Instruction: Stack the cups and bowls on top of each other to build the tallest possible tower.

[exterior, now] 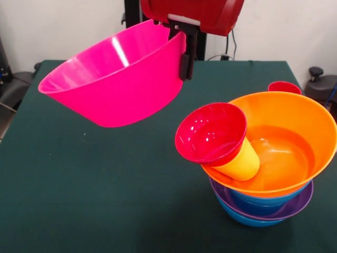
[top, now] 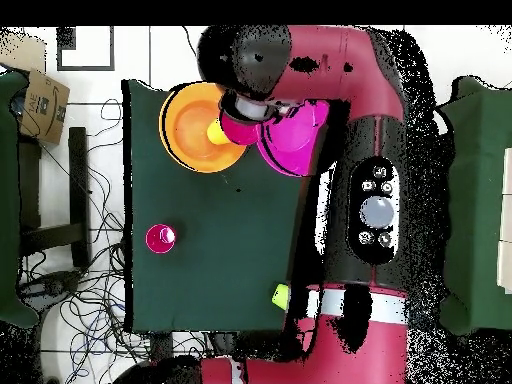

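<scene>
My gripper (exterior: 182, 59) is shut on the rim of the large pink bowl (exterior: 116, 84) and holds it tilted in the air, left of the tower. The tower stands at the right: a blue bowl (exterior: 247, 217), a purple bowl (exterior: 297, 203), a second blue bowl (exterior: 263, 201) and the wide orange bowl (exterior: 295, 113) on top. A yellow cup (exterior: 243, 163) lies tilted inside the orange bowl, with the small red bowl (exterior: 210, 133) over its mouth. The red cup (exterior: 284, 87) stands behind the tower. The lime green cup (top: 281, 296) stands near the arm. The small translucent blue bowl is out of view.
The green table (exterior: 79, 184) spreads left of and in front of the tower. In the overhead view the arm (top: 350, 150) covers the table's right side, the orange bowl (top: 190, 130) is at the top left, and cables lie on the floor (top: 70, 290) at the left.
</scene>
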`<control>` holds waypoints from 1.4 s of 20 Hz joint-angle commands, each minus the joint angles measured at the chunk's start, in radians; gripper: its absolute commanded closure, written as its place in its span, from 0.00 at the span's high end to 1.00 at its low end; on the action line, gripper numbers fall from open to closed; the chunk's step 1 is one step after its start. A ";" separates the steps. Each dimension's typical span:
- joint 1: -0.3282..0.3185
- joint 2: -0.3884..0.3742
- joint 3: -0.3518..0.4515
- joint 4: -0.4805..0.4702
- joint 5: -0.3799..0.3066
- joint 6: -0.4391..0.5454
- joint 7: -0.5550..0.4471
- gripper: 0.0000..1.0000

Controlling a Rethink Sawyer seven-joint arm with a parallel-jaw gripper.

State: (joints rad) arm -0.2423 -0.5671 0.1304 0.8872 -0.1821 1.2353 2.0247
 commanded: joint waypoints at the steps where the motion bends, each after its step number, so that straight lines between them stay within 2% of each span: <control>1: 0.000 0.011 0.089 0.010 -0.030 0.063 -0.210 0.00; 4: 0.004 0.017 0.098 0.006 -0.029 0.071 -0.218 0.00; 9: 0.042 0.022 0.087 0.002 -0.028 0.055 -0.137 0.00; 23: 0.144 0.070 0.057 -0.129 -0.015 0.133 0.026 0.00; 28: 0.168 0.076 0.038 -0.143 -0.011 0.140 0.052 0.00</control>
State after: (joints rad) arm -0.1053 -0.5363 0.1368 0.7817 -0.1823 1.2599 2.0247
